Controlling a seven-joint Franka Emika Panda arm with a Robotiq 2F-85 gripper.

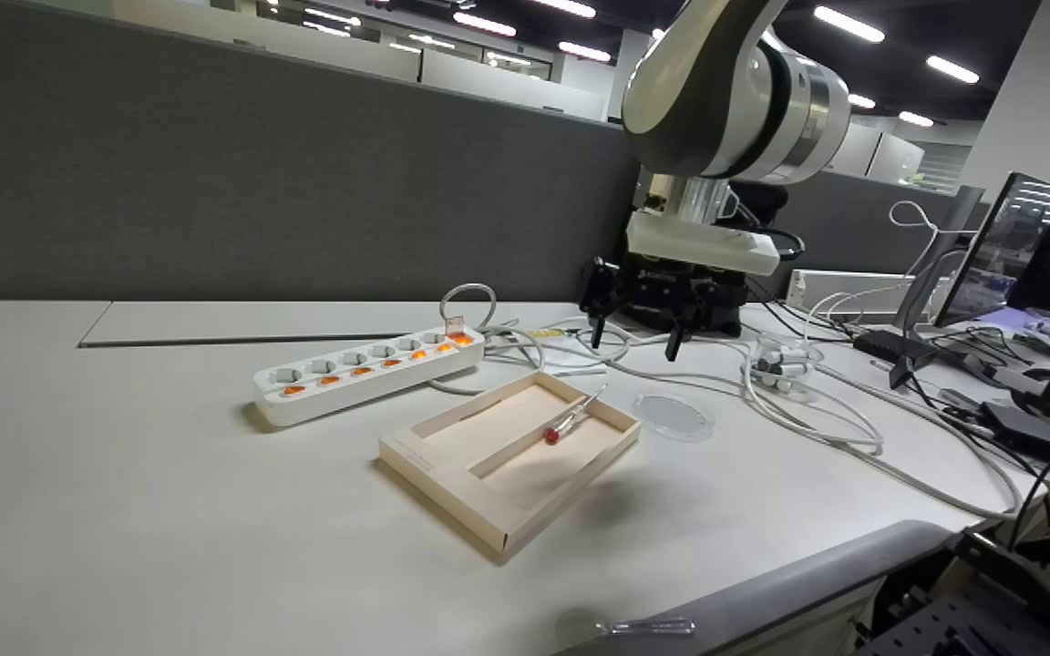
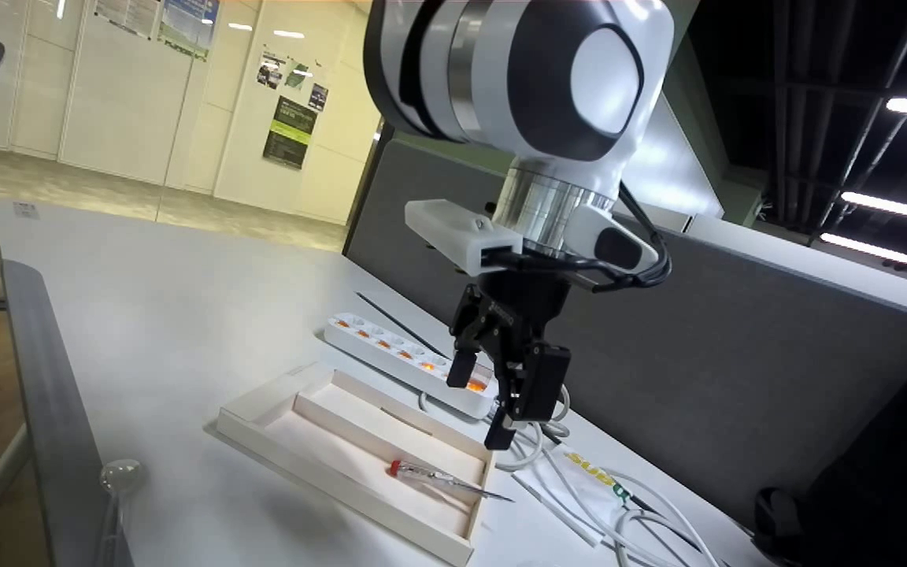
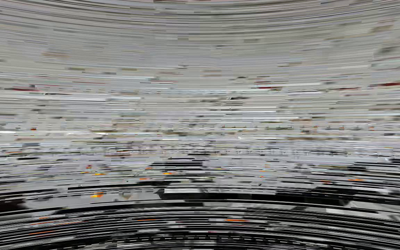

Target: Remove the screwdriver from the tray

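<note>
Downward the arm (image 1: 789, 118) hangs its end effector (image 1: 636, 339) (fingers (image 2: 462, 369) apart), clear of the screwdriver (image 1: 569, 422) in the tray (image 1: 443, 471).

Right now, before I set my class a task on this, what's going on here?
A robot arm is meant to take the screwdriver out of the tray, but that is not yet done. Its pincer hangs open in the air, holding nothing. The screwdriver lies in the tray, its thin tip reaching out past one end, and a white power strip sits beside the tray. The wrist view is too scrambled to add anything.
</note>
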